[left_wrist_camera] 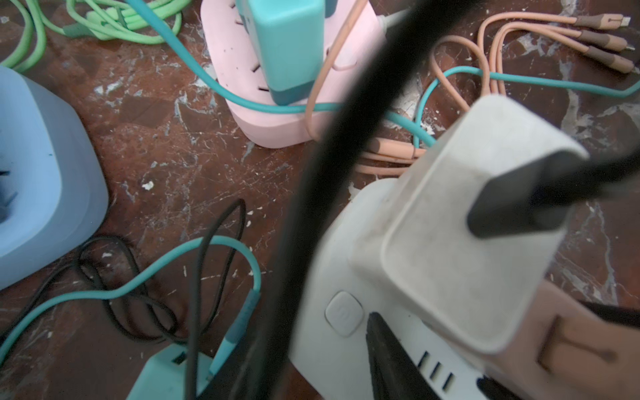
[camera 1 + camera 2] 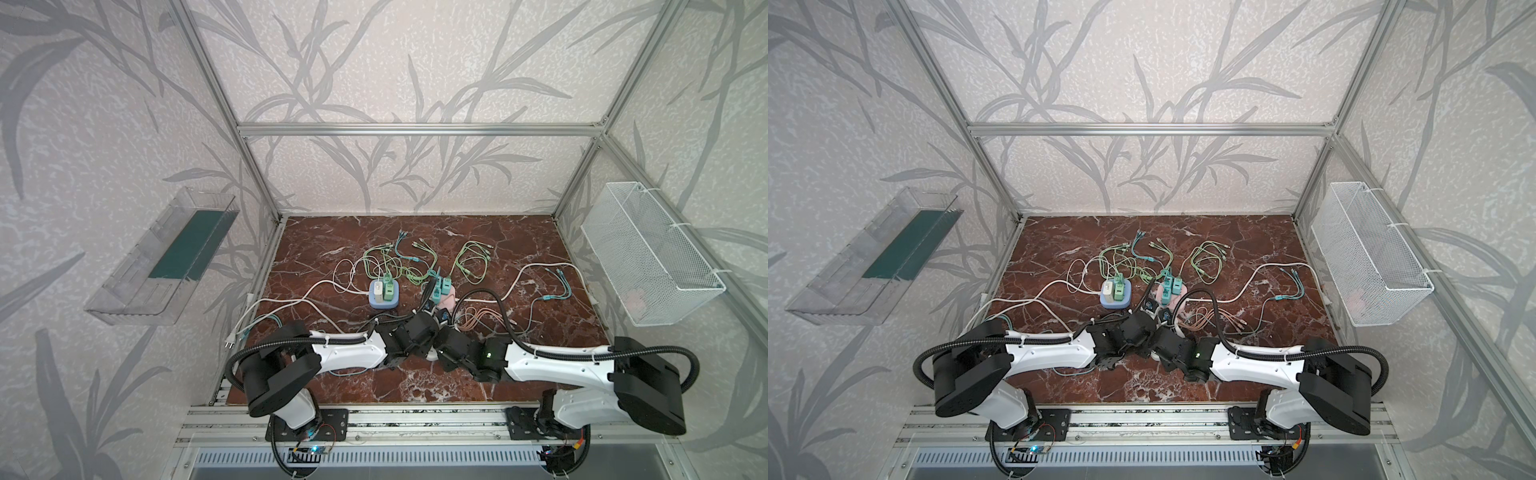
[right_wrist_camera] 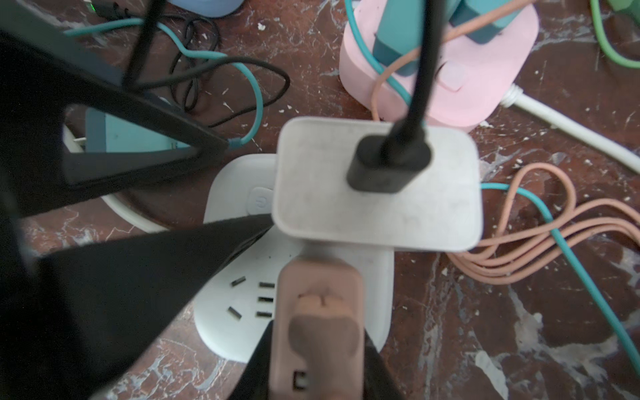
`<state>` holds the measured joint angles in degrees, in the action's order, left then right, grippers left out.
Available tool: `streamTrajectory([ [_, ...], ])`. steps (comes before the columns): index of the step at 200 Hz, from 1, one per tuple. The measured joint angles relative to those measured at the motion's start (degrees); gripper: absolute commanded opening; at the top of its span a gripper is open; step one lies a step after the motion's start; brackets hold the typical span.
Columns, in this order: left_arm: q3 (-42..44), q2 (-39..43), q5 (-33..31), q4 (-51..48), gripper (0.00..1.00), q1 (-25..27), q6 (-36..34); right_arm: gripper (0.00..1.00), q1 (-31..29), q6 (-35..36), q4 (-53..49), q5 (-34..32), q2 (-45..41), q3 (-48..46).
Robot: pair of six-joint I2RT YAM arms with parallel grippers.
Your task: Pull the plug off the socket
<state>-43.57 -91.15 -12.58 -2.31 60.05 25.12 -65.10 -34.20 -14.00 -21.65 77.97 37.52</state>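
We have the salmon-pink plug [image 3: 318, 301] seated in the white rounded socket block [image 3: 221, 336]. The block lies on the red-brown marbled bench [image 2: 519, 374] beneath both wrists, near the front middle. The right end effector [image 3: 317, 341] is clamped on the plug's flanks. The left end effector [image 3: 247, 180] has its fingers apart and grips nothing, and its lower fingertip [image 3: 256, 225] looks planted on the block beside the power button [image 3: 259, 201]

For a clean pull, we judge the draw should run straight along the pins, away from the block's face and without rocking. The left fingertip should press the block down so it does not rise with the plug. The grubby white cube charger [image 3: 329, 211], with its black cable connector [image 3: 388, 166], sits just beside the plug, so we should not lean that way. The coiled peach cords [image 3: 519, 249] look slack and unlikely to drag

The right wrist view alone shows the clamp and both left fingers together. The left wrist view gives the plug [image 1: 571, 346] from the side, hard against the charger, but shows hardly any of the clamp. In both top views the wrists hide the block almost wholly; these views add only the pink socket block [image 2: 448, 302] and the blue socket block [image 2: 384, 305] farther back
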Motion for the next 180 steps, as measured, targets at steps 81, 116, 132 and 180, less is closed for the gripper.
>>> streamTrajectory([
  [81,-0.20,-0.33,-1.11,0.02,0.47,0.87,0.50,0.18,1.38,-1.36,1.90,2.38,-6.97,-1.84],
  [116,-0.17,-0.33,-1.33,0.02,0.47,0.98,0.50,0.18,1.88,-1.31,2.14,3.65,-7.78,-1.84],
  [132,-0.15,-0.33,-1.42,0.07,0.47,1.01,0.50,0.19,1.97,-1.25,2.03,3.69,-7.80,-1.86],
  [180,1.64,1.36,-1.64,0.72,0.47,1.03,0.39,0.20,4.92,-0.13,2.71,6.64,-13.57,-5.77],
])
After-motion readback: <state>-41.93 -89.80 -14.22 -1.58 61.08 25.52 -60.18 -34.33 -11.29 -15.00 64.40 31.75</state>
